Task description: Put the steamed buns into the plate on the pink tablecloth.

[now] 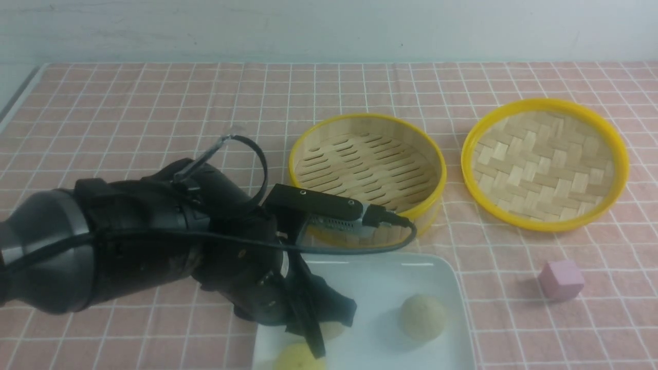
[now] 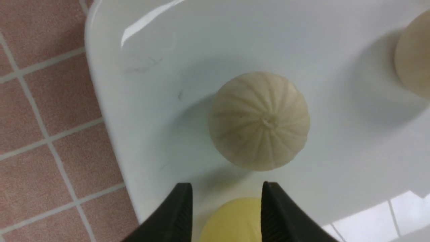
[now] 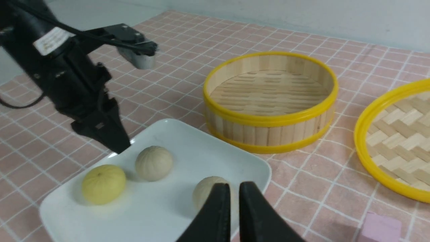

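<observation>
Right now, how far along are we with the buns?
Not done yet: yellow bun, beige bun and second beige bun all sit on the plate; the steamer is empty. In hand: yellow bun; left gripper closed on it at the plate, right gripper shut, empty. Left: probably moving the buns to the steamer.

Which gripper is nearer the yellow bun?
Left. The left gripper is closed on the yellow bun; the right gripper is farther off, beyond a beige bun across the plate.
</observation>
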You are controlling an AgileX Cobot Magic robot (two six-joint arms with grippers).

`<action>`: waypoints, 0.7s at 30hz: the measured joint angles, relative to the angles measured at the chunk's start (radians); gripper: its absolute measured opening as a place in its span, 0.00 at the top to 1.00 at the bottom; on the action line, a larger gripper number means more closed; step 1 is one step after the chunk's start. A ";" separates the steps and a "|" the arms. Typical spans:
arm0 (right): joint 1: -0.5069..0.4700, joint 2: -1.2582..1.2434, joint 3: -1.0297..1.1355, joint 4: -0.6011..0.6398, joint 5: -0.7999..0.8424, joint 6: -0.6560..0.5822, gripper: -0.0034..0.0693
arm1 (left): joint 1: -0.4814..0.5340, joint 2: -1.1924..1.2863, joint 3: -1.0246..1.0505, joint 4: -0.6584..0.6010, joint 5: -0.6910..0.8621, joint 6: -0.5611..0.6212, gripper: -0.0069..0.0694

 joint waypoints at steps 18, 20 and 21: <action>-0.471 -0.107 0.305 0.000 -0.070 -0.001 0.87 | 0.000 -0.205 0.000 -0.013 0.036 -0.001 0.51; -0.480 -0.107 0.306 0.000 -0.072 -0.001 0.87 | 0.000 -0.269 0.000 -0.016 0.066 0.005 0.51; -0.492 -0.107 0.306 0.000 -0.072 -0.001 0.87 | 0.000 -0.306 0.000 -0.012 0.081 0.008 0.51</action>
